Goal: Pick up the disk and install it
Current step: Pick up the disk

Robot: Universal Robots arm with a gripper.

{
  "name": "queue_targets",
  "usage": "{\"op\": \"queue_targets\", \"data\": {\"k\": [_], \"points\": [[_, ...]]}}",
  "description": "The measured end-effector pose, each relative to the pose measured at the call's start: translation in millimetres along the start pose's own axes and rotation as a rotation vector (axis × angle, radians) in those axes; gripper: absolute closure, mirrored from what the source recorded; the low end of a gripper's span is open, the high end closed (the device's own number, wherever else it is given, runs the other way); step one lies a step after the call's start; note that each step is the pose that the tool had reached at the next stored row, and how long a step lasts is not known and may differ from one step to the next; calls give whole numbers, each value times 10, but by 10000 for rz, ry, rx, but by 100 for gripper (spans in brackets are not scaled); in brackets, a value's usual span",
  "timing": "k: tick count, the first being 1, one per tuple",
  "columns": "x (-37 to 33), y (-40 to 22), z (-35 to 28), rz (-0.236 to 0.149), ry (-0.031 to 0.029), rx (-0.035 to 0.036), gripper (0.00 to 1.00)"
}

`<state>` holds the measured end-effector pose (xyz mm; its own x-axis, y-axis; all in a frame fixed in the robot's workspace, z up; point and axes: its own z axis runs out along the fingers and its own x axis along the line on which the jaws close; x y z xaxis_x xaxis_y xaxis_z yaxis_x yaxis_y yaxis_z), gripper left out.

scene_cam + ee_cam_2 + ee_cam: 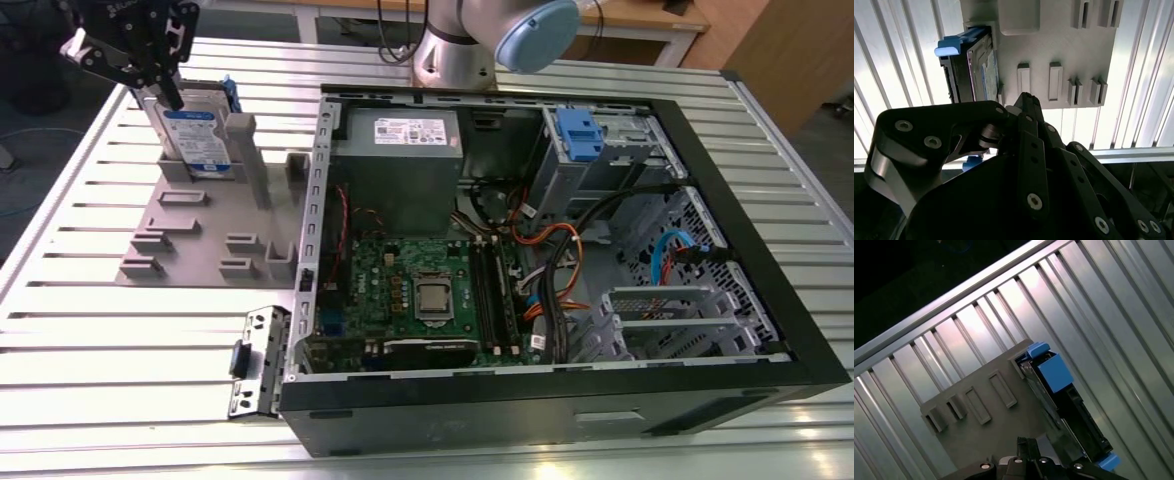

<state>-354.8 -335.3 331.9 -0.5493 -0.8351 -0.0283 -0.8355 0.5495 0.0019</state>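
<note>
Jaws sit at the upright disk (195, 135) in its grey holder (187, 235); they do not clamp it.

disk (1066, 400) on edge | in grey fixture (984, 427) | on slatted table (1094, 300)

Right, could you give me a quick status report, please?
End effector at top of disk. Disk upright in grey fixture, not yet installed. Open computer case alongside.

Ribbed table (80, 230) gleams like bare metal; holder (200, 235) is matt grey plastic (bracket (954, 44) on the disk (195, 138): smooth blue, probably plastic).
</note>
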Motion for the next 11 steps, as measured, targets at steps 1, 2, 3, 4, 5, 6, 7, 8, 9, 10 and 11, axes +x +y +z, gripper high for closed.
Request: {"op": "queue_targets", "data": {"k": [1,2,3,4,5,6,7,8,9,10,11], "points": [[0,0,0,-33,1,0,90],[0,0,0,-68,2,-1,90],[0,0,0,-100,4,-2,90],[0,0,0,-138,5,-2,90],[0,0,0,-171,5,-2,90],[0,0,0,-205,6,-3,90],[0,0,0,-238,7,-4,90],[0,0,0,-272,7,-4,90],[0,0,0,-306,8,-5,90],[0,0,0,-339,9,-5,90],[0,0,-1,-372,10,-6,90]]}}
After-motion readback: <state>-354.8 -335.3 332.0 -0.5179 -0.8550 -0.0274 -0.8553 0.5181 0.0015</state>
